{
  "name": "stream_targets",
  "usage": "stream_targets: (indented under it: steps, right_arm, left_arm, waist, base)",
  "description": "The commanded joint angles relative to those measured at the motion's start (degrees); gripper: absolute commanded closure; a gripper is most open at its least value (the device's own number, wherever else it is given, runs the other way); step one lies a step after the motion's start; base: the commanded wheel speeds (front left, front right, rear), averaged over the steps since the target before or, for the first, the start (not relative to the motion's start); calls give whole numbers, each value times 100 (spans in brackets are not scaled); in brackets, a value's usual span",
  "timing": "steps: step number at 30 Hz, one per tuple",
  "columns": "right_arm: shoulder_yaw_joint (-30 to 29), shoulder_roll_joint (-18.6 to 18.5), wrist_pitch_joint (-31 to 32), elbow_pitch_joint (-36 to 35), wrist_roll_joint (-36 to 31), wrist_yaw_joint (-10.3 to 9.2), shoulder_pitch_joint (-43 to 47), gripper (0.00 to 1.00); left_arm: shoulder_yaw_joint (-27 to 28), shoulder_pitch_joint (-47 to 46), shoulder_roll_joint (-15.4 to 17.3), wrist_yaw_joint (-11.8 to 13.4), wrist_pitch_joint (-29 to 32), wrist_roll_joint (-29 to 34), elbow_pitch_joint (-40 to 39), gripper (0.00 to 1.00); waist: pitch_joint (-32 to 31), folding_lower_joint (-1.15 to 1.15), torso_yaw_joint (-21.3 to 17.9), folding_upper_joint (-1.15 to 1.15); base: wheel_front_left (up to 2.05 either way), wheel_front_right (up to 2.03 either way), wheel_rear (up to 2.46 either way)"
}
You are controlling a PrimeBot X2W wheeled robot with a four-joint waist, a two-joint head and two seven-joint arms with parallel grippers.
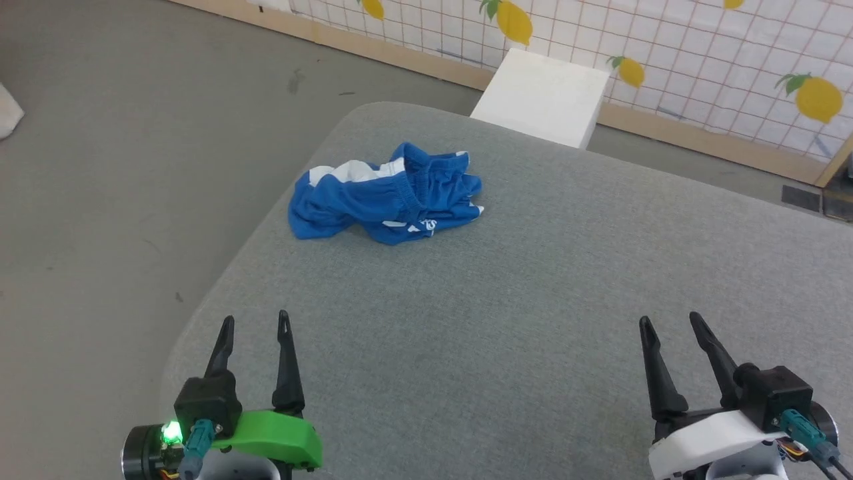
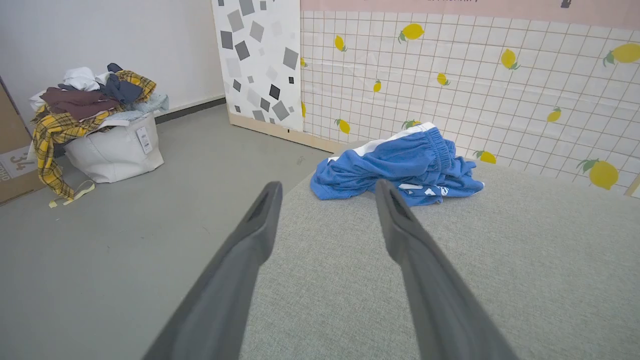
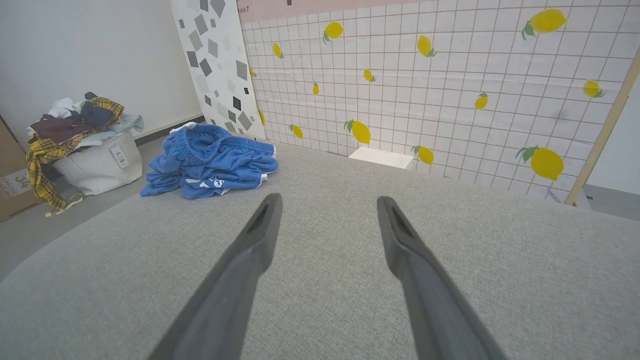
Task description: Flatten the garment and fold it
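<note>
You're seeing the garment (image 1: pixel 373 200) in thin, soft, crumpled cloth on a worktop (image 1: pixel 533 320) covered in matt, finely woven grey fabric, beside a smooth matt floor (image 1: pixel 100 200).

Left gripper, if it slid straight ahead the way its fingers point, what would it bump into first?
Probably the blue shorts: in the left wrist view they lie crumpled straight beyond the left gripper. It might only clip their left edge; depth is unclear.

Staged test room: lemon-print backdrop panels (image 3: pixel 450 100), clothes-filled bag (image 2: pixel 115 150)
</note>
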Motion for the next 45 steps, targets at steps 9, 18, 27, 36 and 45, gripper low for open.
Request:
stream_targets:
  steps: [9, 18, 27, 36, 45]
  right_arm:
    - [-32, 5, -175, 74, 100, -7, 125, 0]
    - [-43, 6, -286, 143, 156, -8, 159, 0]
    - [-65, 7, -395, 207, 221, -8, 182, 0]
    - [-90, 7, -436, 227, 212, -9, 183, 0]
    - [-80, 7, -436, 207, 219, -9, 168, 0]
  left_arm:
    - [-52, 128, -15, 128, -162, -116, -22, 0]
    - [-116, 153, -17, 222, -270, -165, -1, 0]
    - [-151, 200, -18, 310, -374, -213, 0, 0]
    - [-161, 203, -18, 338, -414, -239, -2, 0]
    - [-201, 81, -18, 120, -414, -301, 64, 0]
  waist:
    - [19, 0, 221, 0]
    - [26, 0, 429, 0]
    - [39, 0, 613, 0]
    - [51, 0, 681, 0]
    - [71, 0, 642, 0]
  base:
    - [0, 0, 0]
    - [0, 0, 0]
    - [0, 0, 0]
    - [0, 0, 0]
    - [0, 0, 0]
